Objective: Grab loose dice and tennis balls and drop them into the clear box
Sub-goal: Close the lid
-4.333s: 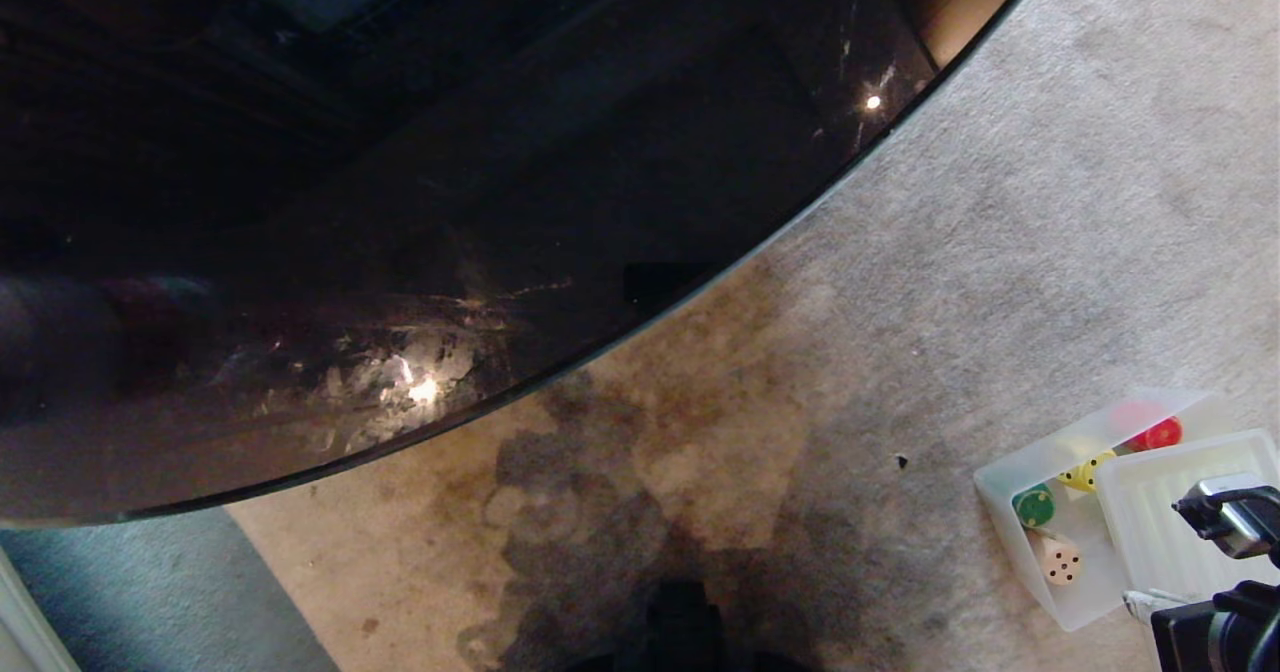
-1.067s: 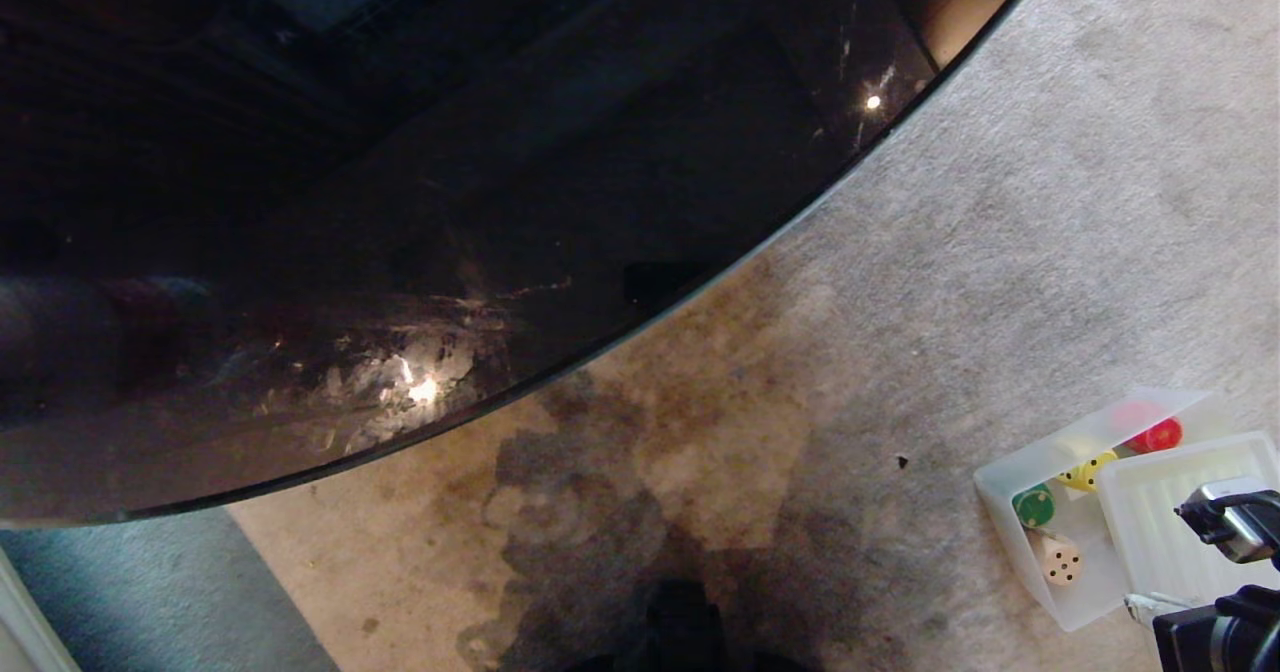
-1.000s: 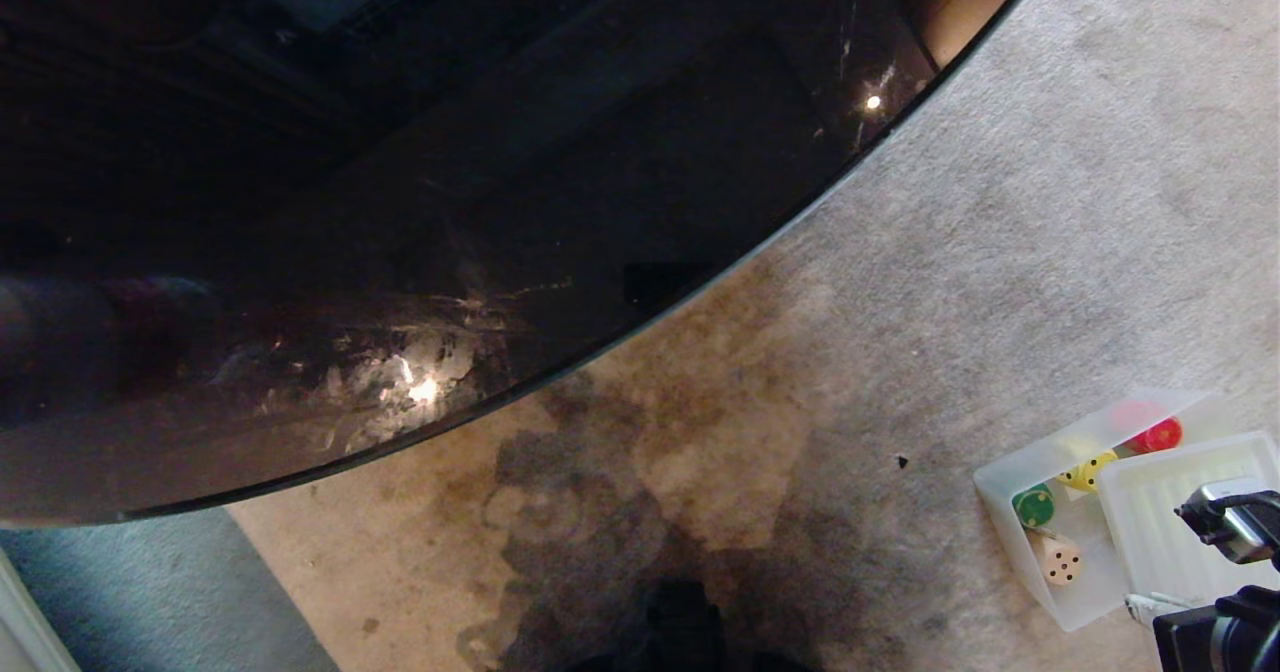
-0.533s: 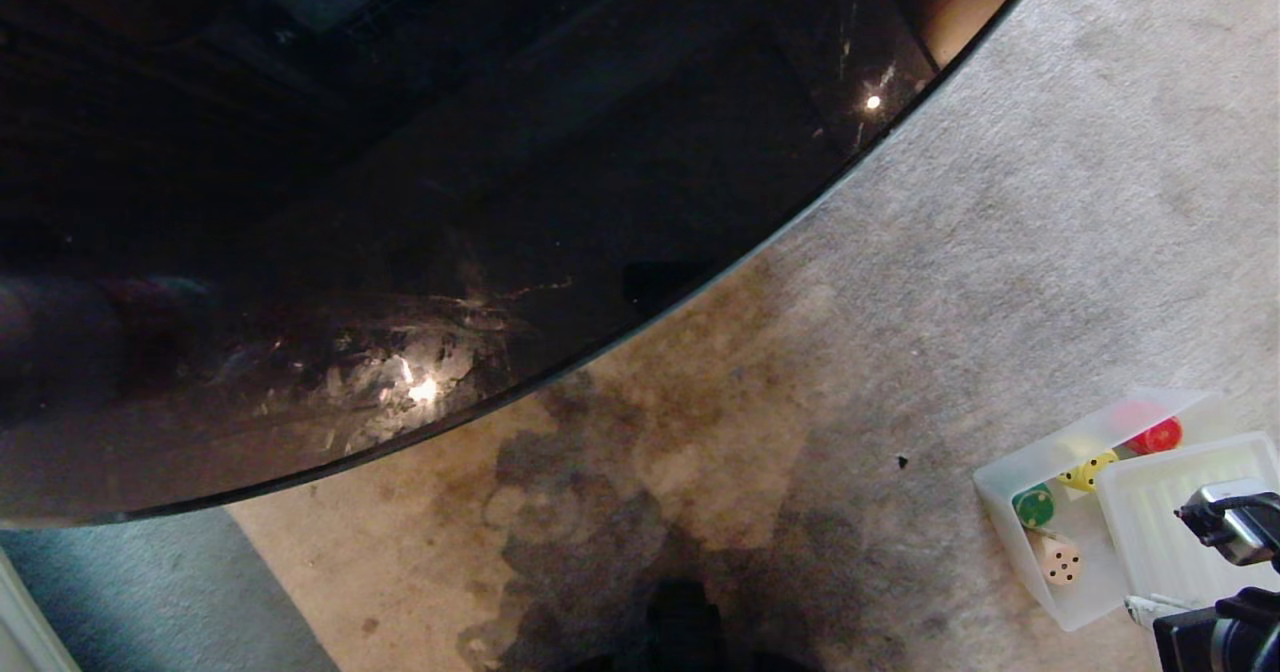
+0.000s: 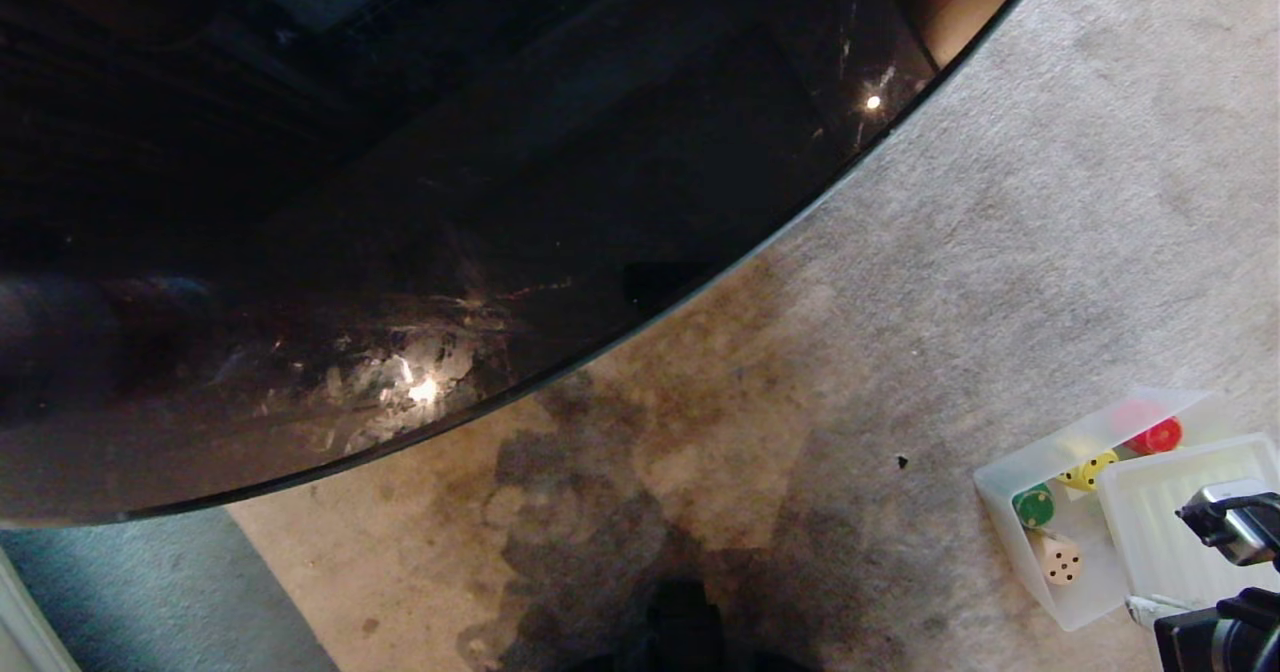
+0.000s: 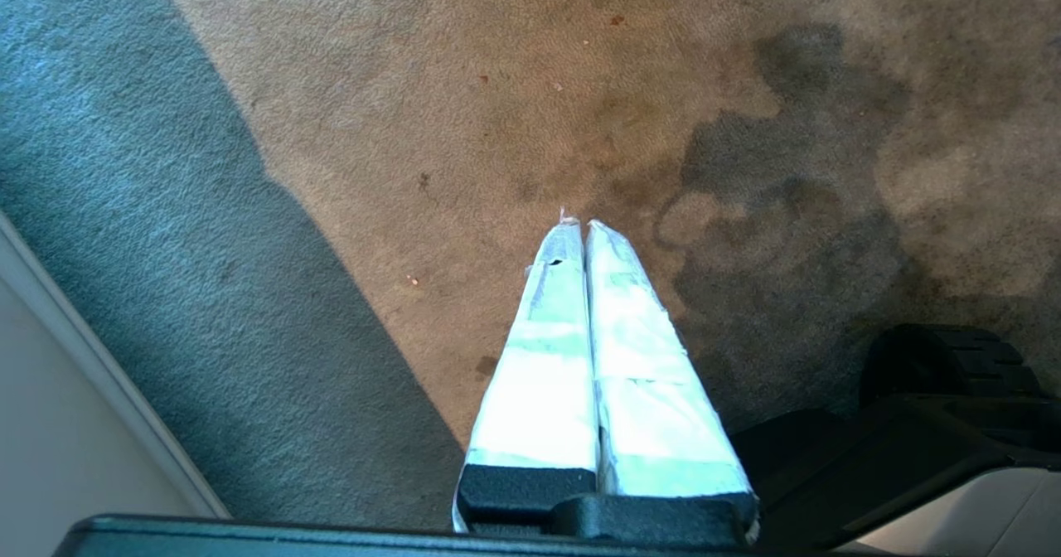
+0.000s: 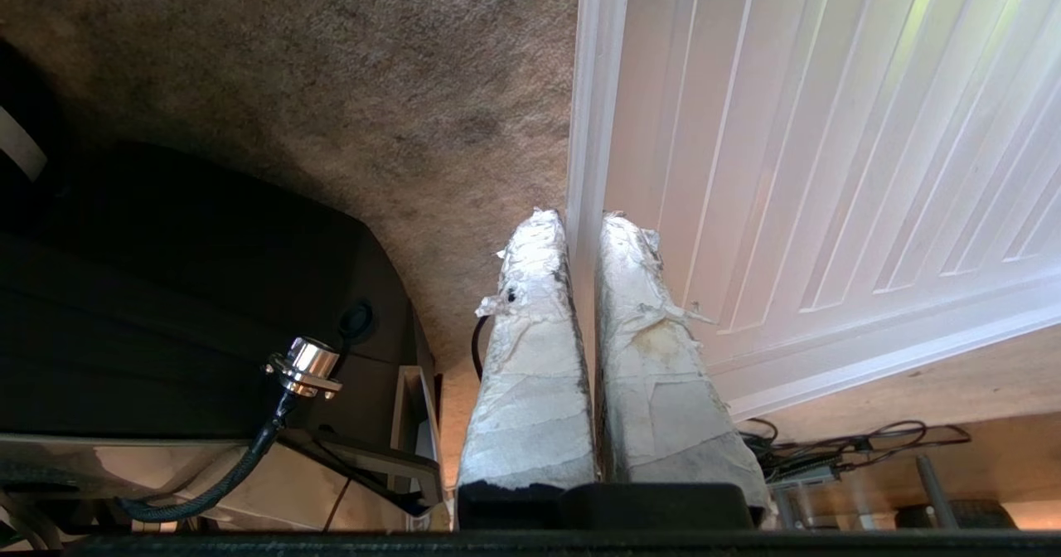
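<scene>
On the carpet at the robot's right, the clear box (image 5: 1010,487) holds all four dice (image 5: 1059,559); ribbed lid (image 5: 1165,537) overlaps it. Both grippers closed, empty. No tennis balls visible; lid should clear first.
</scene>
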Controlling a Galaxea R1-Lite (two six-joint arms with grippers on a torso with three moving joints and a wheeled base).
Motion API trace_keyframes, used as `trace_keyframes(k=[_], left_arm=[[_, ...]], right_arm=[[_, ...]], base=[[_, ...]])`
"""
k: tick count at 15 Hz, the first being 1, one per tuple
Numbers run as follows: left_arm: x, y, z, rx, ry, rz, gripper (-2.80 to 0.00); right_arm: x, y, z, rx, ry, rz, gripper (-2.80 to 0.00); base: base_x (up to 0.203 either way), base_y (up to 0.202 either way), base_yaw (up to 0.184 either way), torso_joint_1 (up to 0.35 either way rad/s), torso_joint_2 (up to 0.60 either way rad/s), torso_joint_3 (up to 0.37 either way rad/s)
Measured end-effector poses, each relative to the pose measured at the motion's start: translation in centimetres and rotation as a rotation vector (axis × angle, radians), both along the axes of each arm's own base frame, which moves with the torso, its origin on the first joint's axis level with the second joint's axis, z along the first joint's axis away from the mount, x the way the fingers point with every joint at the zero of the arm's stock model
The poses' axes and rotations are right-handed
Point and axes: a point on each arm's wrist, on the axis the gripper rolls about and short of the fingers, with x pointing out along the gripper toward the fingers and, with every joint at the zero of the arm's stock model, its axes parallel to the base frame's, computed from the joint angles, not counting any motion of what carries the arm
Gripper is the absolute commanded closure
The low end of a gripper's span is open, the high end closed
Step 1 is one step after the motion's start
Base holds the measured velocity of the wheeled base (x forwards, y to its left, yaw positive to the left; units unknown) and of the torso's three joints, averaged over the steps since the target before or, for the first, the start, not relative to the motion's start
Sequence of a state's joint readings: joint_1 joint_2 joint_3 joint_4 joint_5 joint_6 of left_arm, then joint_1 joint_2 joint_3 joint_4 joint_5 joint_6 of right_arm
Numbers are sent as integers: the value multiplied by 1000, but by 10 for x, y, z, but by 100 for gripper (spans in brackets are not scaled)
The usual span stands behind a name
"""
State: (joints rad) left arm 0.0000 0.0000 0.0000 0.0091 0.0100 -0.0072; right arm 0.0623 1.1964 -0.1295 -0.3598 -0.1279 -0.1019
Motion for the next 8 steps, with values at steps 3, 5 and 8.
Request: trace_keyframes(k=[3,5,8], left_arm=[[0,0,0,1,0,0,0],[0,0,0,1,0,0,0],[0,0,0,2,0,0,0]], right_arm=[[-1,0,0,0,0,0,0],[-1,0,0,0,0,1,0],[-1,0,-1,0,1,1,0]], base=[[0,0,0,0,0,0],[0,0,0,0,0,0],[0,0,0,0,0,0]])
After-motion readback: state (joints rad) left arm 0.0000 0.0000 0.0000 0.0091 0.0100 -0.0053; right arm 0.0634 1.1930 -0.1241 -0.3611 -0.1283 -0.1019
